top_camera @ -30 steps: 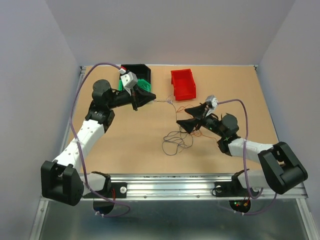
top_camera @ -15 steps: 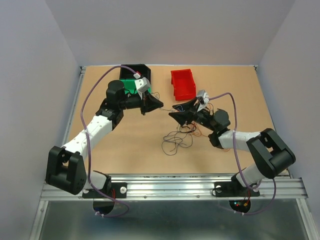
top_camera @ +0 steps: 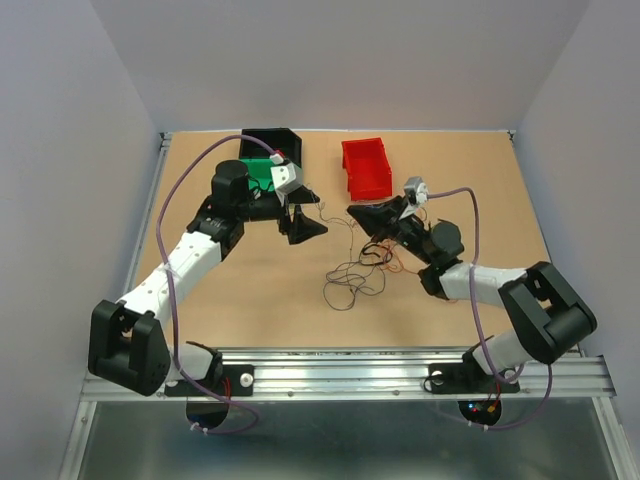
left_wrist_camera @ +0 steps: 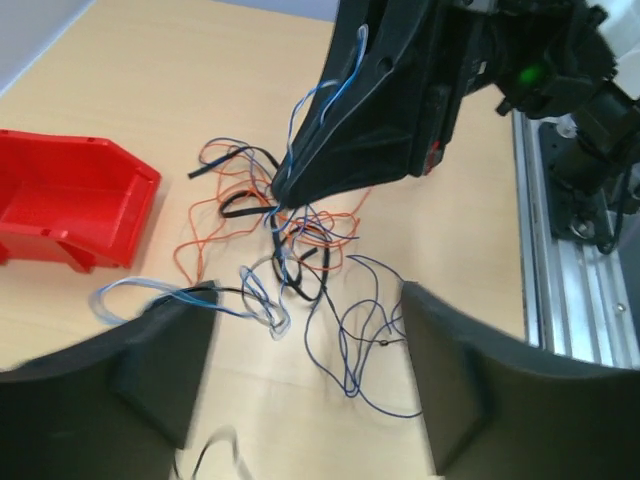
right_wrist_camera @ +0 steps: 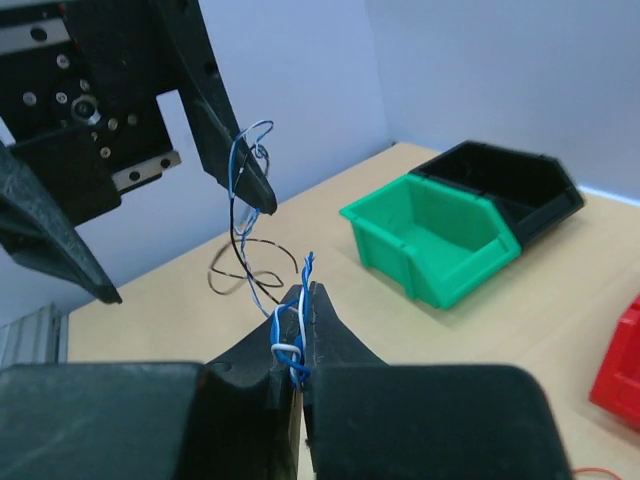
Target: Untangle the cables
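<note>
Top external: three bins (top_camera: 270, 138) (top_camera: 262, 172) (top_camera: 366, 168), two tools (top_camera: 310, 213) (top_camera: 353, 212), tangled cables (top_camera: 352, 280).

White links (top_camera: 170, 270), black joints (top_camera: 125, 345), black tools (top_camera: 304, 216) (top_camera: 353, 210), lilac leads (top_camera: 166, 215)

Three cameras: one high overview and two wrist views that face each other over mid-table.
The top external camera sits high at the near side of the table (top_camera: 250, 270), looking down and forward over its whole surface. The left wrist camera looks low and close between the fingers of the left gripper (left_wrist_camera: 305, 295) at the right gripper (left_wrist_camera: 283, 195), the cables (left_wrist_camera: 310, 250) and the red bin (left_wrist_camera: 70, 215). The right wrist camera looks the opposite way, toward the left gripper, the green bin (right_wrist_camera: 440, 260) and the black bin (right_wrist_camera: 520, 190). All three views share the cables between the grippers.
</note>
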Robot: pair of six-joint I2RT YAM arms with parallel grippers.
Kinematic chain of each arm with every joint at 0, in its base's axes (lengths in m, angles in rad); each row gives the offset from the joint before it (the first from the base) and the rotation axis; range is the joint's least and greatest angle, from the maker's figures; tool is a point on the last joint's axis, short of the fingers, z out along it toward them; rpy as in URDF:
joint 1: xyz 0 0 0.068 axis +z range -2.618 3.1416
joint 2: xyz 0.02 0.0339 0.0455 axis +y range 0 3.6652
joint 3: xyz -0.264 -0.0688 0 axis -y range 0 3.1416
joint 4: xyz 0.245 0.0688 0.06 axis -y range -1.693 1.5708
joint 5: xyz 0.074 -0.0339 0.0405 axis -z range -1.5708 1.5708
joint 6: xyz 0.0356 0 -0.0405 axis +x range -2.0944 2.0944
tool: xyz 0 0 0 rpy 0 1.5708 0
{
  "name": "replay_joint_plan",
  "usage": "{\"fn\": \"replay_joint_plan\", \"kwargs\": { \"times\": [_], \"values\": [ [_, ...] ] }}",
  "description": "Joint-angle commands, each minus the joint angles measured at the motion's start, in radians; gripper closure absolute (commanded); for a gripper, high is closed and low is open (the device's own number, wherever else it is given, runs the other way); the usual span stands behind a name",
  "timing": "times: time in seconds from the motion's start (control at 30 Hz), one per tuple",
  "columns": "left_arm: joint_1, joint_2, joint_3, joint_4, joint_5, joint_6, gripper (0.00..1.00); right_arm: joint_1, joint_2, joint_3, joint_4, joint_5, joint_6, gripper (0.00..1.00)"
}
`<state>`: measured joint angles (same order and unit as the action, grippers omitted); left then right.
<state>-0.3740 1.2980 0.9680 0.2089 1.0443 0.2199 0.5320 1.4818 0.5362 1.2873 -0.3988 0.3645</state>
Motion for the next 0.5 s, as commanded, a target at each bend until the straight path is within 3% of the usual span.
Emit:
{"fn": "replay_joint_plan", "kwargs": {
  "times": [0.0,0.2,0.4,0.47],
  "values": [
    [-0.005,-0.066,0.064,-0.077,-0.079,0.119,0.01,0.010,-0.107,-0.061,0.133,0.138,-0.016,0.99],
    [-0.005,-0.091,0.040,-0.025,-0.180,0.096,0.01,0.010,-0.236,-0.143,0.129,0.244,-0.042,0.99],
    [0.003,-0.135,0.014,0.059,-0.531,0.027,0.01,0.011,-0.308,-0.168,0.026,0.337,-0.044,0.99],
    [0.007,-0.149,-0.003,0.089,-0.550,0.032,0.01,0.011,-0.322,-0.182,0.018,0.351,-0.035,1.00]
  ]
}}
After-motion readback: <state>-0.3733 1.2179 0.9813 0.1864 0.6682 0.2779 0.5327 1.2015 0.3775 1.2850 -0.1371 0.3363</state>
